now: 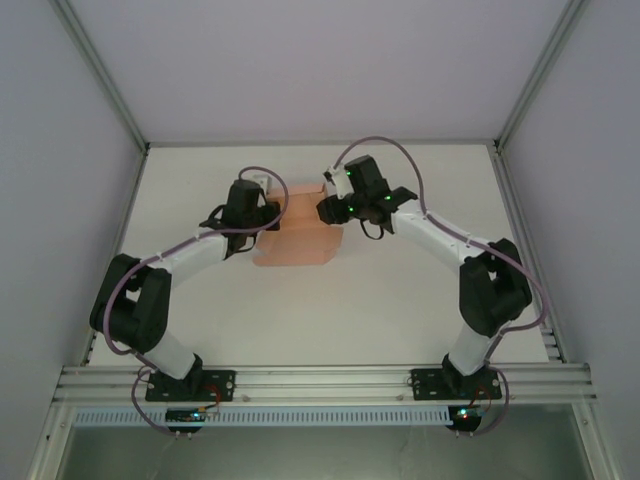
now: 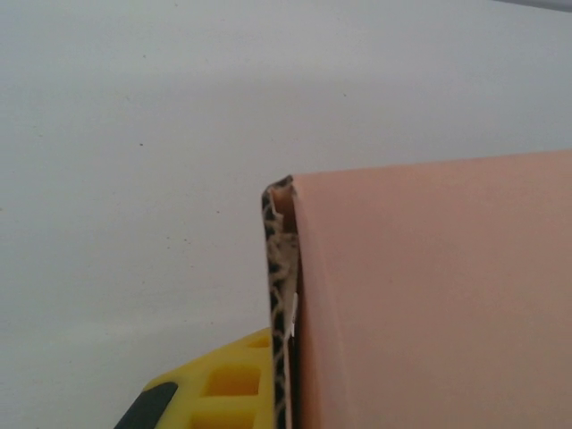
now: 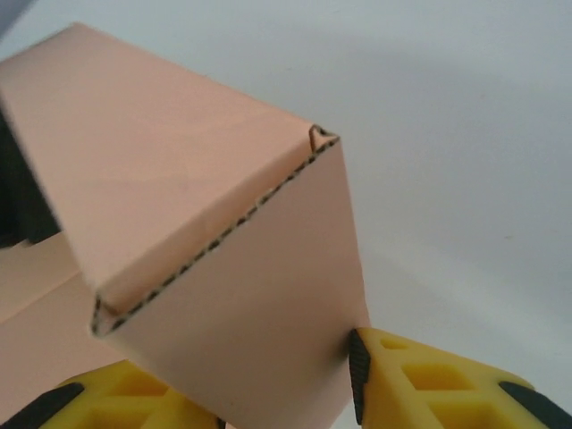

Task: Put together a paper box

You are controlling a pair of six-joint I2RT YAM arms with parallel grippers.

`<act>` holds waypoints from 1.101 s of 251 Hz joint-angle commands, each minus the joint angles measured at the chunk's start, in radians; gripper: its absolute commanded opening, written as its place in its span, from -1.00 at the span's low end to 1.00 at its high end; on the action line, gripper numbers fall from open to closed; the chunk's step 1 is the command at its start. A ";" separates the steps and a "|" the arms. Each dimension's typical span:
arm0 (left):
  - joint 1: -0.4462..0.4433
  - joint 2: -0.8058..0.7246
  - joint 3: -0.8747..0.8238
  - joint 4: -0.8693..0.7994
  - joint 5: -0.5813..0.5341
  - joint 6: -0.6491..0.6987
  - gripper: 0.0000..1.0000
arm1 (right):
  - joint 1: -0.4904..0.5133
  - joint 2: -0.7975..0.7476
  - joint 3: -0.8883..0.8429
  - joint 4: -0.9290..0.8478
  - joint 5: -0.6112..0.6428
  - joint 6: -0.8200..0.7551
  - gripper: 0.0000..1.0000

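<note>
The paper box [image 3: 197, 170] was thin salmon-pink card, matt and smooth, its raw cut edges showing brown corrugated fluting (a little ragged at one corner). The fingers [image 3: 438, 380] of the right gripper [image 3: 206, 371] looked like moulded yellow plastic with black rubbery pads. The table [image 1: 400, 300] was a smooth matt white. The rail [image 1: 330, 380] at its near edge was bare ribbed metal.

One paper box [image 1: 300, 248] (pink), two grippers [image 1: 274, 206] [image 1: 328, 203]
</note>
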 commanded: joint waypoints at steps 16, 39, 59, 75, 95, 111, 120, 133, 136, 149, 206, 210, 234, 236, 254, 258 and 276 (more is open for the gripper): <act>-0.046 -0.005 0.057 -0.032 -0.018 -0.007 -1.00 | 0.081 0.052 0.065 0.039 0.469 0.061 -0.26; -0.054 -0.004 0.065 -0.043 -0.030 -0.046 -1.00 | 0.100 0.092 0.105 -0.013 0.656 0.140 -0.52; -0.060 -0.003 0.071 -0.053 -0.033 -0.080 -1.00 | 0.104 0.134 0.163 -0.103 0.806 0.210 -0.64; -0.064 -0.004 0.074 -0.063 -0.034 -0.097 -1.00 | 0.106 0.165 0.204 -0.166 0.850 0.227 -0.72; -0.074 -0.009 0.078 -0.068 -0.039 -0.098 -1.00 | 0.107 0.189 0.235 -0.212 0.896 0.240 -0.84; -0.081 -0.012 0.086 -0.079 -0.049 -0.107 -1.00 | 0.107 0.208 0.259 -0.242 0.957 0.248 -0.92; -0.084 -0.013 0.092 -0.092 -0.062 -0.121 -1.00 | 0.104 0.222 0.275 -0.267 0.999 0.262 -0.97; -0.087 -0.012 0.103 -0.116 -0.076 -0.147 -1.00 | 0.099 0.241 0.301 -0.303 1.054 0.298 -1.00; -0.087 -0.012 0.106 -0.120 -0.079 -0.153 -1.00 | 0.096 0.246 0.308 -0.323 1.063 0.311 -1.00; -0.089 -0.011 0.115 -0.142 -0.093 -0.187 -1.00 | 0.087 0.268 0.340 -0.389 1.092 0.381 -1.00; -0.090 0.000 0.133 -0.189 -0.129 -0.261 -1.00 | 0.066 0.398 0.529 -0.714 1.216 0.652 -1.00; -0.090 0.005 0.135 -0.194 -0.137 -0.267 -1.00 | 0.064 0.402 0.537 -0.721 1.209 0.659 -1.00; -0.089 0.032 0.166 -0.267 -0.237 -0.321 -1.00 | 0.066 0.379 0.504 -0.654 1.184 0.635 -1.00; -0.089 0.034 0.169 -0.277 -0.250 -0.328 -1.00 | 0.067 0.375 0.498 -0.645 1.183 0.632 -1.00; -0.088 0.060 0.201 -0.357 -0.354 -0.383 -1.00 | 0.070 0.335 0.447 -0.570 1.154 0.594 -1.00; -0.088 0.064 0.206 -0.374 -0.371 -0.396 -1.00 | 0.070 0.329 0.439 -0.560 1.146 0.589 -1.00; -0.086 0.085 0.223 -0.411 -0.411 -0.426 -1.00 | 0.065 0.308 0.415 -0.544 1.143 0.599 -1.00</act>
